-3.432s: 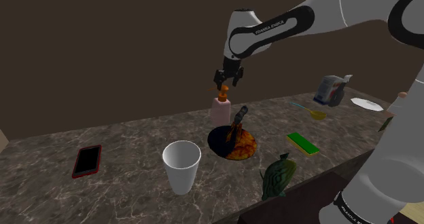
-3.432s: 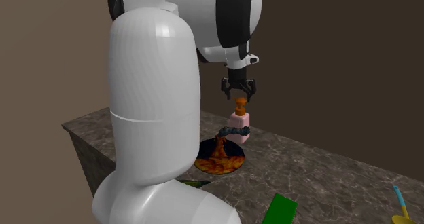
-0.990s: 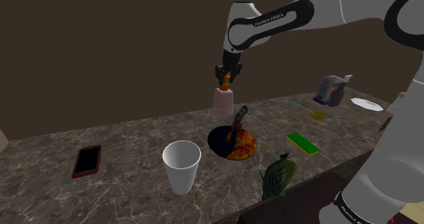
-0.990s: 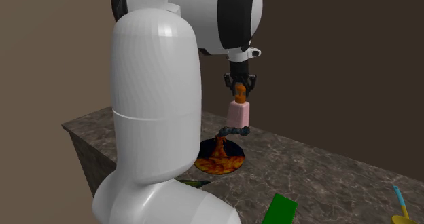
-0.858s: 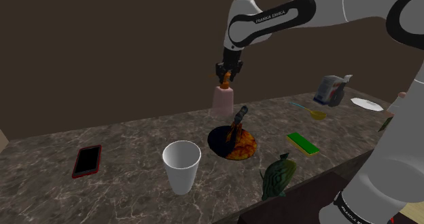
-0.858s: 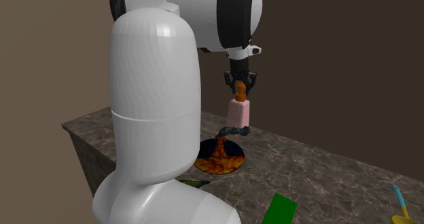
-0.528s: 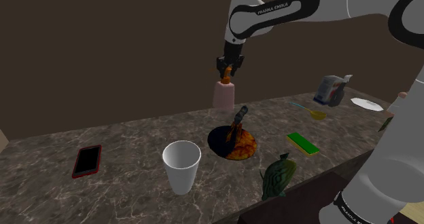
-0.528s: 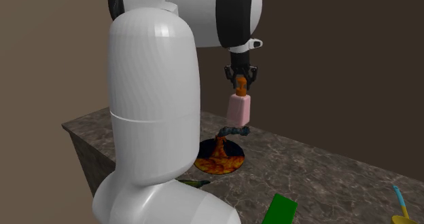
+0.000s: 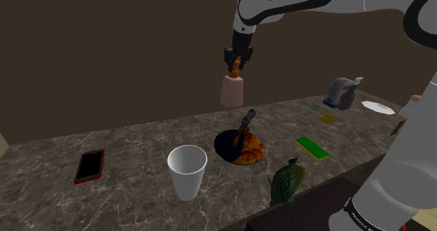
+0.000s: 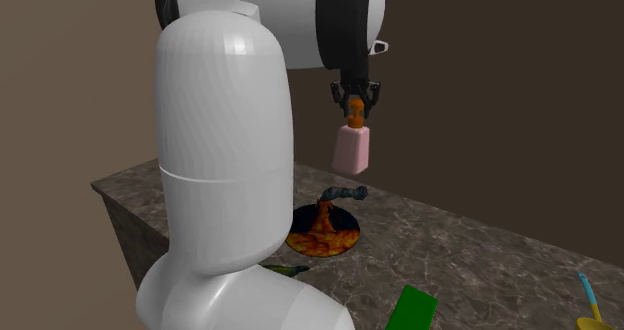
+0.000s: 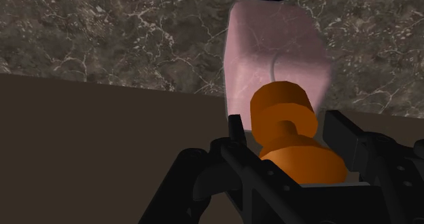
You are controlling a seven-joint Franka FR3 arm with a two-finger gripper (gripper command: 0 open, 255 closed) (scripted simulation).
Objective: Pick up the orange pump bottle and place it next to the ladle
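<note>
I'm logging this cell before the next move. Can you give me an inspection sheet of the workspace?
Surface: dark marbled counter.
Job's things: pump bottle, pink body with orange pump, hanging clear above the counter; ladle, likely the yellow, blue-handled utensil, lying well off towards the shoulder view's right.
Clutter: flame-patterned dish with a dark handle; white cup; phone; green sponge; dark green bundle; grey container; white plate.
Gripper: gripper shut on the bottle's pump.
Cables: nothing seen.
Surroundings: brown wall behind the counter.
</note>
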